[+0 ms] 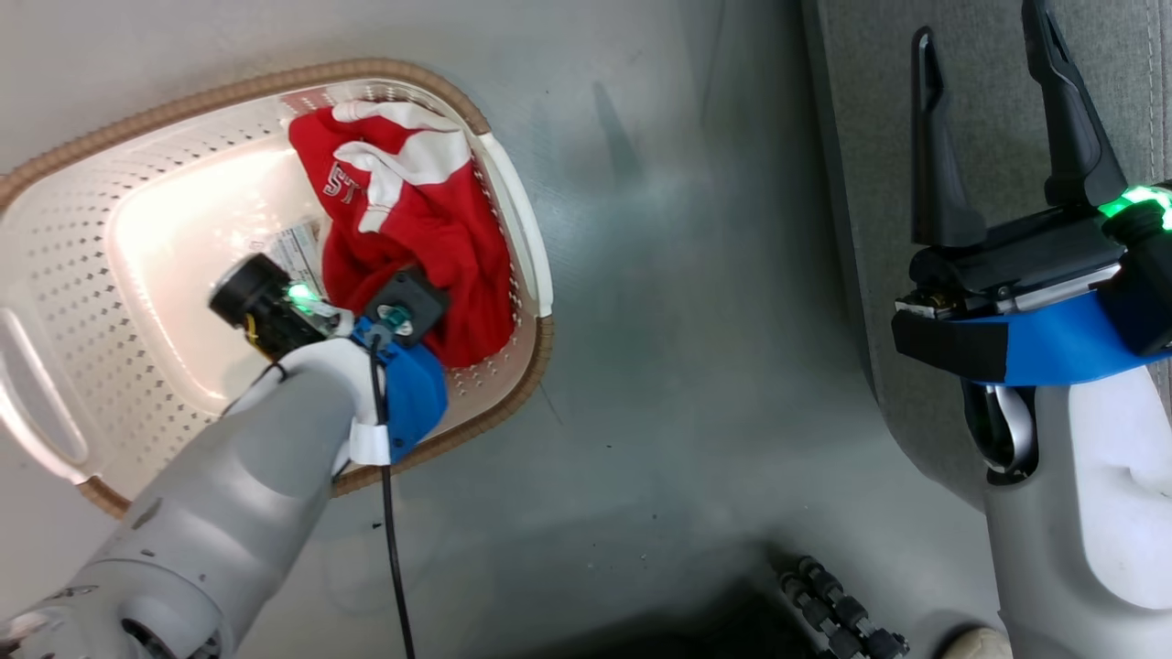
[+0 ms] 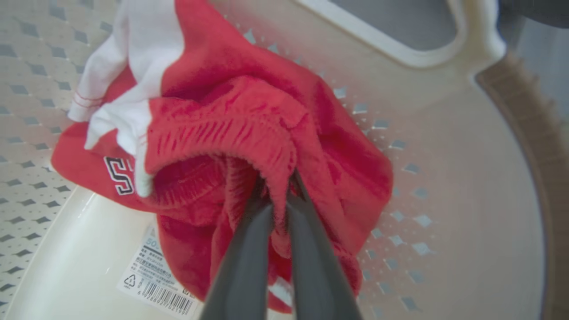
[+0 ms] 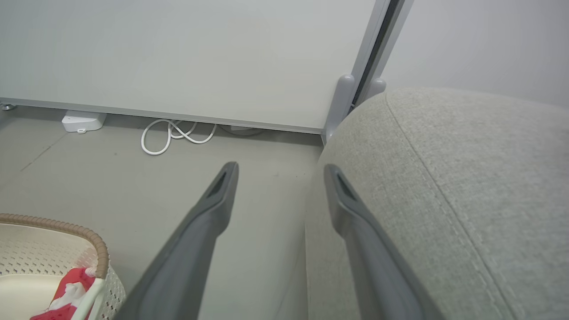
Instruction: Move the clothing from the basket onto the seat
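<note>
Looks like an indoor test space, furnished home-style. Bare smooth grey floor (image 3: 111,186). Plain white partition panel (image 3: 178,53) standing on a grey foot (image 3: 342,102), with loose white cable (image 3: 173,135) along its base. Grey upholstered seat (image 3: 444,200) at right. Laundry basket (image 1: 64,275) on the floor at left.

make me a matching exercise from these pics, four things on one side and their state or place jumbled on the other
Things
1. left gripper
2. right gripper
3. clothing
4. seat

States or places
a. open, holding nothing
b. grey fabric with a stitched seam
c. shut on a fold of red fabric
d. bunched at one end inside the basket

Pairs: 1-c, 2-a, 3-d, 4-b
</note>
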`<state>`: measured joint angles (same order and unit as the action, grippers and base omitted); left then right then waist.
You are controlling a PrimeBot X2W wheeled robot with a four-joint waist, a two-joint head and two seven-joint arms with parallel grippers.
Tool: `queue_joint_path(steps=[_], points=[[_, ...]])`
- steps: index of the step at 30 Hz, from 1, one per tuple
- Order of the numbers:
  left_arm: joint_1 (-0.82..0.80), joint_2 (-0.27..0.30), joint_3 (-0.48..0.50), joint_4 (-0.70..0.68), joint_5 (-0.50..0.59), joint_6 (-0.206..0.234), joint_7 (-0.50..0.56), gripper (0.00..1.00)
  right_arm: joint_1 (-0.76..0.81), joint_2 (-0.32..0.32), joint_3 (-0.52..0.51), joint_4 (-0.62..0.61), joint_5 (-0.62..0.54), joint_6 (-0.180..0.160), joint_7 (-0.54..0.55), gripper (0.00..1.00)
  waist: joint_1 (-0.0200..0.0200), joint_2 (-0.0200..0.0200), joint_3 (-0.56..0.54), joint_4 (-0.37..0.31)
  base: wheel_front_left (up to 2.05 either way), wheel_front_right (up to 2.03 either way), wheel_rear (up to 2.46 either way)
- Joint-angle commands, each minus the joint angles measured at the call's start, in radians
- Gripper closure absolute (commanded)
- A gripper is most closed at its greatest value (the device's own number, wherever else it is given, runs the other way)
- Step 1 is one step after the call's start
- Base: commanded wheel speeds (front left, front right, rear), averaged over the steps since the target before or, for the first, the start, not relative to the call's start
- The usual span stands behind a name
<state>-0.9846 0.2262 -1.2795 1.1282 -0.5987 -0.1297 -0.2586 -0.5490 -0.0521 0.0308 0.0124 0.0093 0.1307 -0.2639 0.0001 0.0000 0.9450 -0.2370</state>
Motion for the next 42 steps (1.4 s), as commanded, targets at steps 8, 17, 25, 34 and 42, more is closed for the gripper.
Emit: queue_joint_path(steps=[8,17,25,34,42], points=[[0.033,-0.015,-0.003,-0.094,-0.038,-0.001,-0.007,1.00,0.025,-0.009,-0.018,0.034,-0.008,0.000,-0.001,0.00,-0.0001,0.0000,-0.086,0.054,0.00,0.00,0.00],[0.112,-0.002,0.060,-0.244,-0.044,-0.001,-0.008,1.00,0.071,-0.039,-0.035,0.088,-0.002,0.000,-0.001,0.00,-0.0001,0.0000,-0.244,0.131,0.00,0.00,0.00],[0.238,-0.002,0.218,-0.392,0.007,-0.001,-0.008,1.00,0.140,-0.057,-0.044,0.138,0.013,0.000,-0.001,0.00,-0.0001,0.0000,-0.425,0.184,0.00,0.00,0.00],[0.365,-0.010,0.366,-0.545,0.080,-0.001,-0.008,1.00,0.257,-0.074,-0.062,0.186,0.028,0.000,-0.001,0.00,-0.0001,0.0000,-0.629,0.233,0.00,0.00,0.00],[0.397,-0.005,0.430,-0.652,0.121,-0.001,-0.008,1.00,0.345,-0.072,-0.067,0.215,0.048,0.000,-0.001,0.00,-0.0001,0.0000,-0.776,0.247,0.00,0.00,0.00]])
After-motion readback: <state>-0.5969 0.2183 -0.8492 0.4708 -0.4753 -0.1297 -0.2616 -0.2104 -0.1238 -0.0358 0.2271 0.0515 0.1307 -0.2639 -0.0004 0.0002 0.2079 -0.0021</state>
